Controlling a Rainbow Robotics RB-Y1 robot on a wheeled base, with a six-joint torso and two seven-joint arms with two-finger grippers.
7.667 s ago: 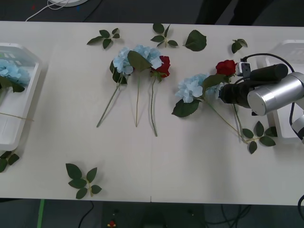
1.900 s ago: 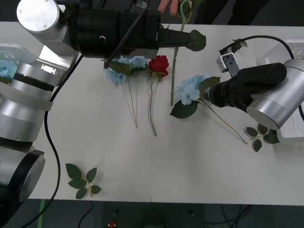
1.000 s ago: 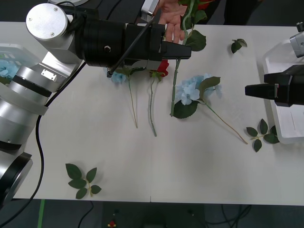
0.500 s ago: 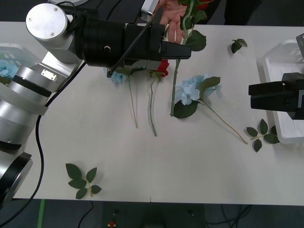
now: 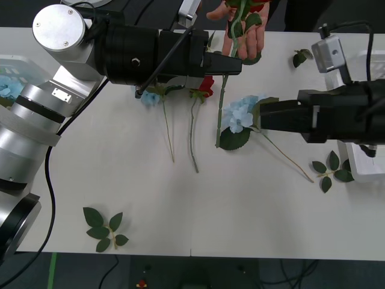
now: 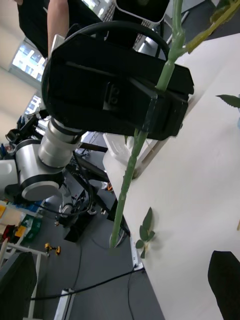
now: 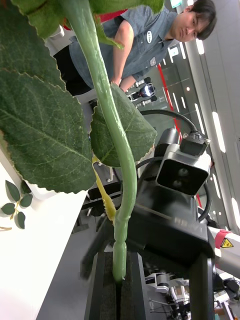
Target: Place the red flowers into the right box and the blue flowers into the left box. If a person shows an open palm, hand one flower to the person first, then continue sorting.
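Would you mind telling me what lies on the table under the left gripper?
Under the left gripper, shut on a rose stem, lie a red rose and a blue flower. Only their lower edges and stems show; the arm hides the rest.

Left gripper (image 5: 231, 63) sits at the table's (image 5: 240, 217) far middle, shut on the stem of a rose (image 5: 224, 90) held upright, its lower end hanging over the table; a person's hand (image 5: 243, 30) is behind the upper stem at the far edge. Right gripper (image 5: 264, 114) reaches in from the right, just beside the hydrangea (image 5: 239, 113) lying at centre-right; left of the held stem lie another rose (image 5: 206, 86) and a hydrangea (image 5: 150, 95) under the left arm. Left box (image 5: 18, 120) at the left edge holds a hydrangea (image 5: 9, 89); right box (image 5: 361, 165) at the right edge behind the right arm; leaf sprigs near front-left (image 5: 103, 227) and front-right (image 5: 331, 168).
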